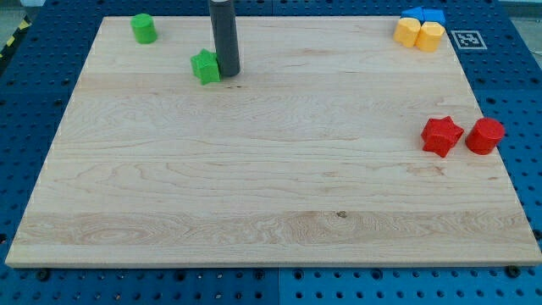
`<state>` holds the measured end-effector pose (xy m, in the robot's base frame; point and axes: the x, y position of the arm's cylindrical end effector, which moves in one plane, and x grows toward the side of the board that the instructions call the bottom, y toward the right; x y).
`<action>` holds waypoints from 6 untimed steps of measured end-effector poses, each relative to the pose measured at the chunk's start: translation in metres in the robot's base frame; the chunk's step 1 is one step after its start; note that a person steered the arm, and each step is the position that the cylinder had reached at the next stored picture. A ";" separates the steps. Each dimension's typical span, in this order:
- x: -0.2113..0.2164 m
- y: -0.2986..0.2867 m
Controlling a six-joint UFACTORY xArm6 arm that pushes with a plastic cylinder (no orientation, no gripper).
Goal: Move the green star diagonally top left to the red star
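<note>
A green star (205, 66) lies on the wooden board near the view's top left. My tip (229, 73) rests on the board right against the star's right side. A red star (441, 135) lies far off at the view's right, about mid-height. The dark rod rises from the tip up out of the view's top edge.
A green cylinder (143, 28) stands at the top left. A red cylinder (484, 135) sits just right of the red star. Two yellow blocks (419, 34) and two blue blocks (425, 15) cluster at the top right corner. The board (254, 186) is ringed by blue pegboard.
</note>
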<state>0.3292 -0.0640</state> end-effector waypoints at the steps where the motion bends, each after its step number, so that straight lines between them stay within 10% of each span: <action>1: 0.024 0.032; 6: -0.015 -0.052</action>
<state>0.3137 -0.1162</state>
